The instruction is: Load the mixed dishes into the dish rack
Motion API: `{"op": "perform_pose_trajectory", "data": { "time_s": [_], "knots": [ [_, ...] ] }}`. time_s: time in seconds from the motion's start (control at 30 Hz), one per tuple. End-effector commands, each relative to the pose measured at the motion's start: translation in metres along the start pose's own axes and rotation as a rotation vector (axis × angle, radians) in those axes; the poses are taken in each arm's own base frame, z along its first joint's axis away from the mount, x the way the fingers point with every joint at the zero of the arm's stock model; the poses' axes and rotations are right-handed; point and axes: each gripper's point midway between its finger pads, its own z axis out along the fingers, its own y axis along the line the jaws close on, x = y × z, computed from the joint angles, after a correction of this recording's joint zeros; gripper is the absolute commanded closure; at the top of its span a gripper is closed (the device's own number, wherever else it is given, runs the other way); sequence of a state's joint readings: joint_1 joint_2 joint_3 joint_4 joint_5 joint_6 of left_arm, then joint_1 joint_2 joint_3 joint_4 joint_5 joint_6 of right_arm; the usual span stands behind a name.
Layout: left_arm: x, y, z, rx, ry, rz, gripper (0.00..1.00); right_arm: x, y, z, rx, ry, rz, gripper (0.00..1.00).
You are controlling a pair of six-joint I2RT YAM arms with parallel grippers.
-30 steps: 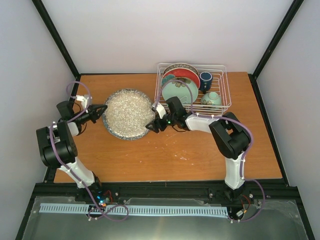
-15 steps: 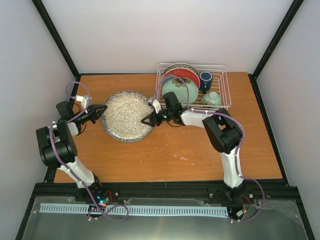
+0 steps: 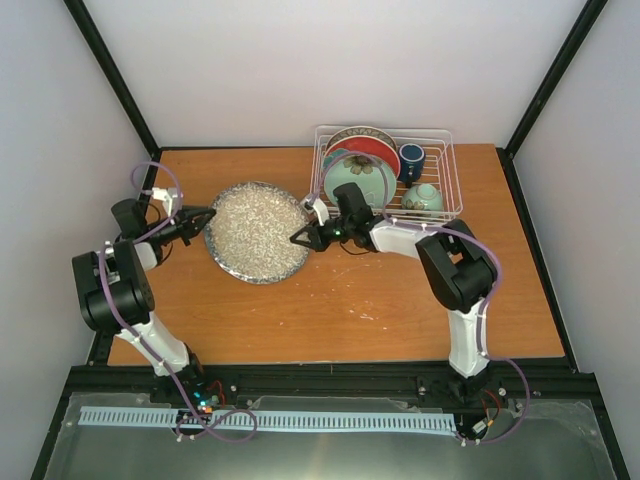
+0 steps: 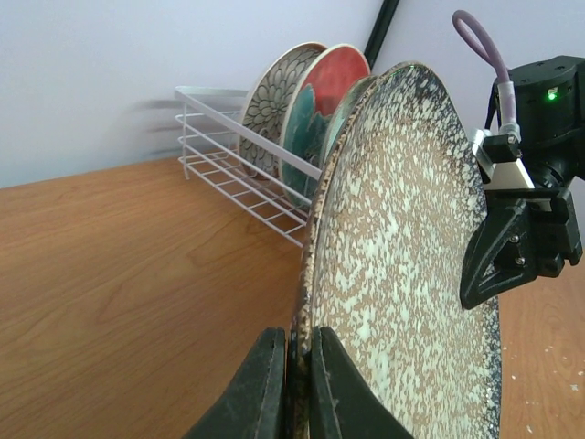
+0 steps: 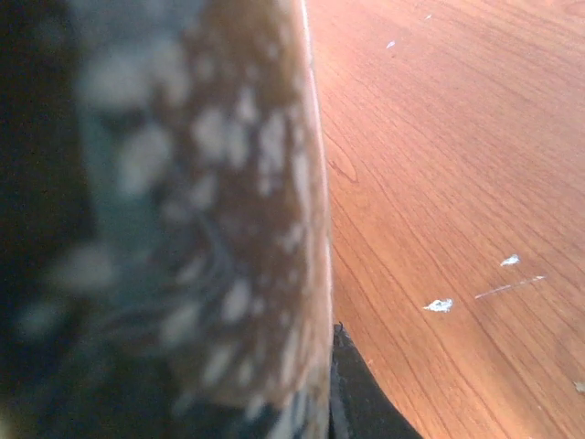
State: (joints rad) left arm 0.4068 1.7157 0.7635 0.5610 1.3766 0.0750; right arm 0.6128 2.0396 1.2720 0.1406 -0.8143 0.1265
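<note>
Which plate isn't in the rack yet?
The large speckled grey plate, rim pinched by the left gripper and right gripper, outside the dish rack. The other three plates stand in it.

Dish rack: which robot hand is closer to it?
Right. The right gripper pinches the speckled plate at the edge beside the dish rack; the left gripper holds its opposite edge, farther away.

Near half of the table [image 3: 350, 320] is wide open between the two arms. The big speckled plate [image 3: 255, 230] blocks the middle-left, pinched between left gripper [image 3: 207, 216] and right gripper [image 3: 297, 238]. The dish rack [image 3: 452, 180] hogs the far right corner: standing plates [image 3: 360, 165] fill its left side, mug [image 3: 411, 160] and bowl [image 3: 422, 198] the right.
</note>
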Motion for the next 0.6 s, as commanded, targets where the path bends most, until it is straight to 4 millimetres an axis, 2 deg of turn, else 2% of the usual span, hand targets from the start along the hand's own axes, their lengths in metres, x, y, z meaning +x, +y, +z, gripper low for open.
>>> {"op": "perform_pose_trajectory", "data": {
  "time_s": [0.0,0.1,0.33,0.57],
  "knots": [
    [-0.019,-0.001,0.012,0.038,-0.003,0.005,0.98,-0.061,0.075,-0.018,-0.084,-0.148,-0.306,0.97],
    [-0.02,0.002,0.012,0.026,-0.002,-0.007,0.87,-0.073,0.086,-0.031,-0.065,-0.186,-0.334,0.97],
    [-0.026,0.009,0.013,0.011,-0.005,-0.026,0.69,-0.095,0.103,-0.058,-0.002,-0.254,-0.394,0.97],
    [-0.037,0.012,0.013,-0.014,-0.009,-0.018,0.6,-0.11,0.107,-0.077,0.083,-0.304,-0.428,0.97]
  ]
}}
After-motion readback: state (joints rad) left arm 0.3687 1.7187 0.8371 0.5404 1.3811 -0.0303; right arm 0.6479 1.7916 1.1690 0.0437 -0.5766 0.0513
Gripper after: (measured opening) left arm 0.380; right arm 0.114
